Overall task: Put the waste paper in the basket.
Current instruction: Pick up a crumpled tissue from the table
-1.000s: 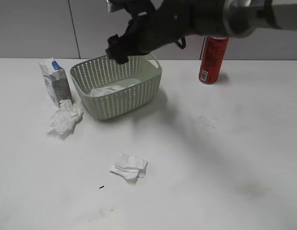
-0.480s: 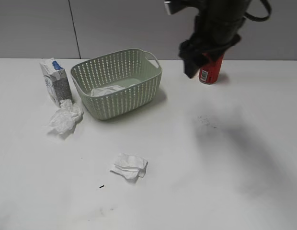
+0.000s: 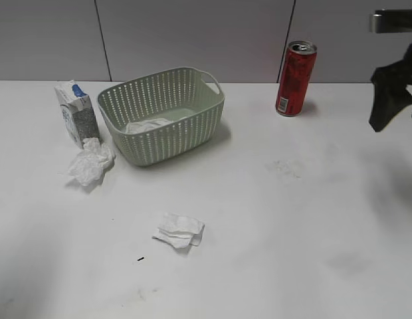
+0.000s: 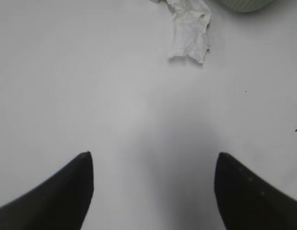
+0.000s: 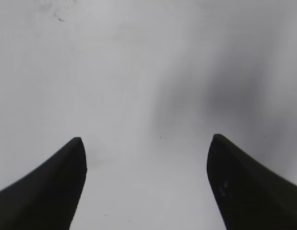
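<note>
The sage-green basket (image 3: 167,141) stands at the back left with one white paper wad (image 3: 147,125) inside. A second wad (image 3: 92,163) lies on the table by the basket's left corner; it also shows in the left wrist view (image 4: 189,29), below the basket's edge (image 4: 240,4). A third wad (image 3: 180,230) lies on the table in front. My right gripper (image 3: 387,105) hangs at the far right, open and empty over bare table (image 5: 146,140). My left gripper (image 4: 153,155) is open and empty above the table, short of the second wad; it is outside the exterior view.
A grey-white carton with a blue mark (image 3: 76,111) stands upright left of the basket, touching the second wad. A red drink can (image 3: 296,78) stands at the back right. The white table (image 3: 279,219) runs to a grey wall behind.
My right arm has swung from above the basket, past the red can, to the far right edge. The wads and the basket have not moved.
</note>
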Available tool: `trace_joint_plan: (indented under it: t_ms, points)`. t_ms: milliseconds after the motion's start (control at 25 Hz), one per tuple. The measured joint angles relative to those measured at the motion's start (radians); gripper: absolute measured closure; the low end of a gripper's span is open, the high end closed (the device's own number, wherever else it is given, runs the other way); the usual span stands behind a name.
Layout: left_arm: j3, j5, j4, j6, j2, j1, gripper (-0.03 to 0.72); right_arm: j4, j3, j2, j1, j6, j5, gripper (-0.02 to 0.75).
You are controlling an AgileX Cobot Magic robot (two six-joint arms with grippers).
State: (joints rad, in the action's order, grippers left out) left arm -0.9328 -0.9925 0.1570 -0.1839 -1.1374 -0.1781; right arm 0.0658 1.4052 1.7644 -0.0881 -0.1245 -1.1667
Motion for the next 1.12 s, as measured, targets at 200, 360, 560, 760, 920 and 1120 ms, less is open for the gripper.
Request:
trace_joint_plan:
  t_ms: [200,360,560,760,920,1120]
  points:
    - [-0.147,-0.01,-0.01,0.0,-0.233,-0.098,0.113,0.011,-0.237,-0.178,0.008,-0.004,0.115,0.146]
    - [-0.228,0.005,-0.012,-0.001,-0.397,-0.152,0.113,0.012,-0.401,-0.343,0.008,-0.006,0.174,0.146]
    - [-0.27,0.079,-0.015,-0.001,-0.562,-0.182,0.113,0.013,-0.556,-0.572,0.008,-0.008,0.198,0.146]
    - [-0.272,0.212,-0.02,-0.001,-0.672,-0.203,0.113,0.013,-0.64,-0.827,0.008,-0.008,0.202,0.146]
    - [-0.272,0.299,-0.061,-0.001,-0.741,-0.204,0.113,0.013,-0.678,-1.018,0.008,-0.008,0.204,0.148]
    - [-0.272,0.382,-0.126,-0.001,-0.809,-0.204,0.113,0.013,-0.729,-1.232,0.008,-0.008,0.207,0.148]
